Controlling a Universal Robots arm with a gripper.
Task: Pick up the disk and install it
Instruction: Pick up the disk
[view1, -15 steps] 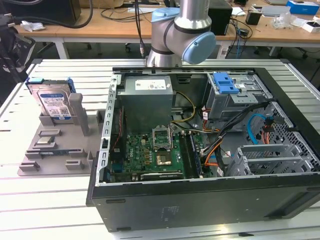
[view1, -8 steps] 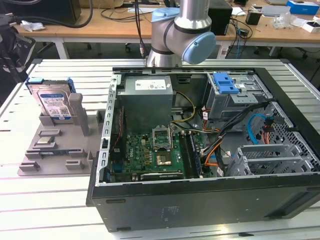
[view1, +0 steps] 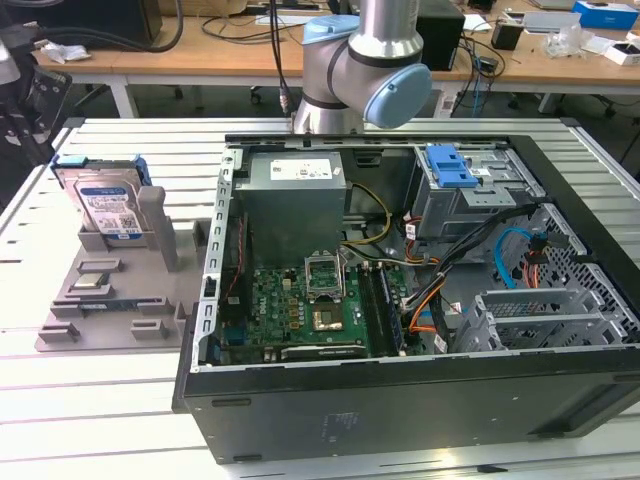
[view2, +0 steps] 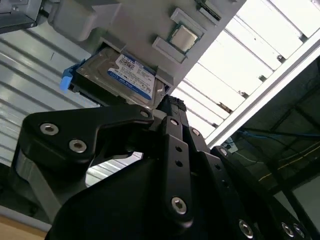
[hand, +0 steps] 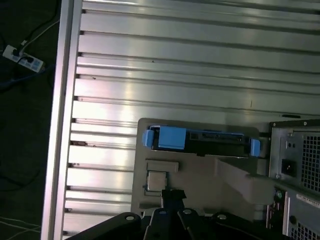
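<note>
On the exterior view's left the disk (view1: 104, 203) stands on edge in a grey holder (view1: 105, 312), apart from the open case (view1: 400, 410). In the first wrist view the gripper (hand: 173, 196) hangs above the holder, fingers together and empty. The disk looks stiff, rather heavy and shock-sensitive. Its blue-framed edges seem best to grip.

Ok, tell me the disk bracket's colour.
The bracket is blue; first wrist view shows it best.

Lab, slotted worktable (view1: 110, 400), opened computer (view1: 400, 405), cluttered desks (view1: 200, 60)
</note>
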